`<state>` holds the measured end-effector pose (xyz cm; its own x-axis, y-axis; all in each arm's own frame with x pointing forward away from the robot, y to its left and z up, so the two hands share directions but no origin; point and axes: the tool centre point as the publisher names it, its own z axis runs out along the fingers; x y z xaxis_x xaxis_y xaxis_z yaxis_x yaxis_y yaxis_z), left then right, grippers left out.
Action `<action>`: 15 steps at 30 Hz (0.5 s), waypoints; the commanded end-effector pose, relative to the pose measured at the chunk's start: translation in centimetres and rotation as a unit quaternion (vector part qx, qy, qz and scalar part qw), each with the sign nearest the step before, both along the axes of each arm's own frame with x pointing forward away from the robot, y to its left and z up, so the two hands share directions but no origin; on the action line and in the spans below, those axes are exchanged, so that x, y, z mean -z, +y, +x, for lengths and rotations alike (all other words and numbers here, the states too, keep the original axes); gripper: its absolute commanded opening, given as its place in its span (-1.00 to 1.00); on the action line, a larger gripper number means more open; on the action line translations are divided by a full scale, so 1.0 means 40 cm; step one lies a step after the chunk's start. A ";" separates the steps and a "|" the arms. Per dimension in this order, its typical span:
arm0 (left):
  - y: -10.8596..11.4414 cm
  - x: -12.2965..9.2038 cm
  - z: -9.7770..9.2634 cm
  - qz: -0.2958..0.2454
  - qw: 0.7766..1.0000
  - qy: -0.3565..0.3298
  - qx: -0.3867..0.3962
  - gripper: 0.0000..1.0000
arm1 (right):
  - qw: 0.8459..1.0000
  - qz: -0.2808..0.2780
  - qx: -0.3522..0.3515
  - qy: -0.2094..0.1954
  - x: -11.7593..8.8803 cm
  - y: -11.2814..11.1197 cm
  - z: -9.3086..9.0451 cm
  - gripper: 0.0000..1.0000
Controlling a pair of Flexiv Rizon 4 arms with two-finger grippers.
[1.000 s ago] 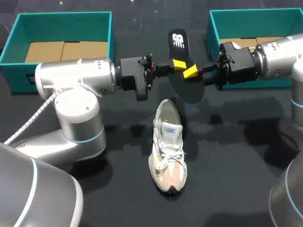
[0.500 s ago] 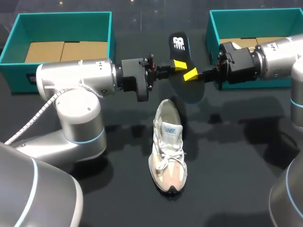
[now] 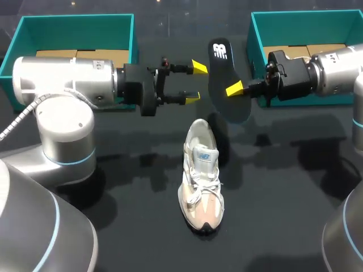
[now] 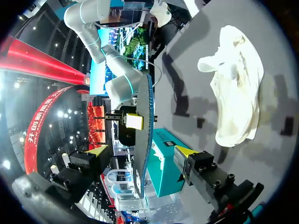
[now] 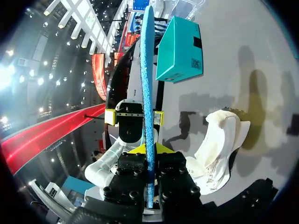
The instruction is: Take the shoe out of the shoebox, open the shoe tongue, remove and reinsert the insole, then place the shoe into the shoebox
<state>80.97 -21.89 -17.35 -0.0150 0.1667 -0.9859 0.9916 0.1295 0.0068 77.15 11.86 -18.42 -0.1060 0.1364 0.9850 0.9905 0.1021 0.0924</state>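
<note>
Upper middle, the insole (image 3: 222, 73) is being clamped by the right gripper (image 3: 232, 89), the left gripper (image 3: 195, 82) gaping beside it. Toe-first feeding into the shoe (image 3: 201, 175) is being called for.

I record: shoe (image 3: 201, 181) — cream cloth, matt, laced; insole (image 5: 147, 70) — grainy blue face; table (image 3: 283, 215) matt black; far-left shoebox (image 3: 74, 21) smooth teal card; left arm (image 3: 62, 85) satin metal.
</note>
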 end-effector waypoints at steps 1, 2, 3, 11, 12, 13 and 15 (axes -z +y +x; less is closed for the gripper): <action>0.026 -0.009 -0.006 0.012 1.000 0.002 0.003 1.00 | 1.000 -0.001 -0.001 0.001 0.002 0.003 0.003 -1.00; 0.026 -0.009 -0.006 0.012 1.000 0.002 0.003 1.00 | 1.000 -0.001 -0.001 0.001 0.002 0.003 0.003 -1.00; 0.026 -0.009 -0.006 0.012 1.000 0.002 0.003 1.00 | 1.000 -0.001 -0.001 0.001 0.002 0.003 0.003 -1.00; 0.024 -0.008 -0.023 0.072 0.995 0.057 -0.038 1.00 | 0.999 -0.017 0.022 -0.045 -0.001 0.006 0.017 -1.00; 0.032 -0.008 -0.028 0.083 0.993 0.073 -0.043 1.00 | 0.998 -0.013 0.021 -0.060 -0.001 0.009 0.018 -1.00; 0.043 -0.008 -0.031 0.091 0.990 0.096 -0.042 1.00 | 0.997 -0.008 0.027 -0.071 -0.001 0.010 0.019 -1.00; 0.075 -0.012 -0.034 0.100 0.984 0.148 -0.024 1.00 | 0.996 -0.003 0.025 -0.083 0.000 0.012 0.021 -1.00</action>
<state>80.35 -20.39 -17.98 -0.1792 0.2441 -0.9530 0.9707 0.2015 -0.1309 78.55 12.19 -18.14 -0.2512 0.1557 0.9553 0.9673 0.0749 0.2421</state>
